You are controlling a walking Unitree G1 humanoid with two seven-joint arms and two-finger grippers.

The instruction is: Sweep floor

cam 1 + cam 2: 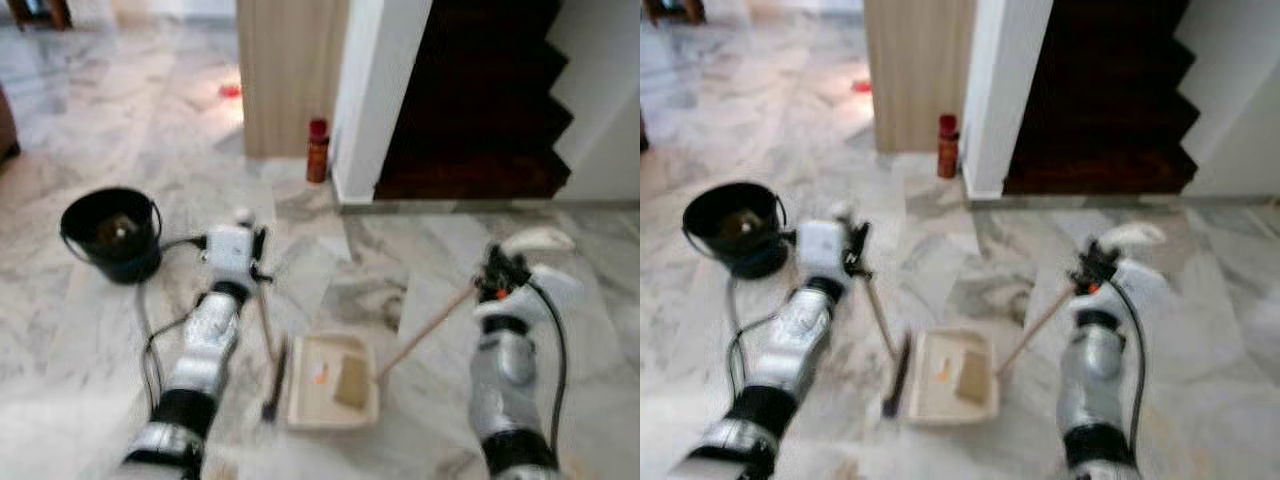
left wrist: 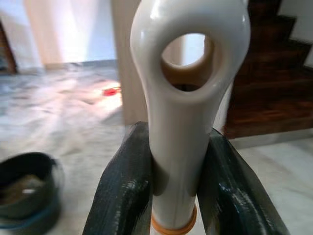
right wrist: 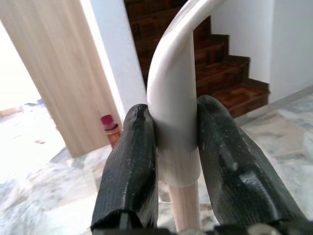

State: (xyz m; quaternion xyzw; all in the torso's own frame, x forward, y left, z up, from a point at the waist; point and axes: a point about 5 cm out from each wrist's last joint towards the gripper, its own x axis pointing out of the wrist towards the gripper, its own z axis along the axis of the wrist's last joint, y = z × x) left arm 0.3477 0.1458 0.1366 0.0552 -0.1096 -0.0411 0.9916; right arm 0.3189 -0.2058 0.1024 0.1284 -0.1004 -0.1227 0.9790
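1. While both arms hold tools, I start with the floor (image 1: 90, 330): pale marble, running from the wooden panel (image 1: 285, 75) and the dark stairs (image 1: 480, 110) down to my feet, with a small red scrap (image 1: 231, 91) far off near the panel
2. My bucket (image 1: 112, 232) stands on the floor beside the left arm, dark, with something pale inside that I cannot make out
3. I see the dustpan (image 1: 330, 385) flat on the floor between my arms, cream, with a brownish piece and an orange speck lying in it
4. Just to its left the brush (image 1: 275, 380) stands head-down on the floor, close beside the pan edge; whether they touch I cannot tell
5. My left gripper (image 2: 173, 186) is clenched on the brush's cream handle, just below its hanging hole
6. My right gripper (image 3: 173, 161) is clamped on the pan's curved white grip, above where its wooden stick begins
7. A red bottle (image 1: 317, 150) stands at the foot of the white wall, well clear
8. My read: I am mid-collection, with some debris already in the pan
9. Next I would draw the brush head toward the pan mouth in a short stroke while the right arm keeps the pan lip pressed to the floor, then carry the load to the bucket
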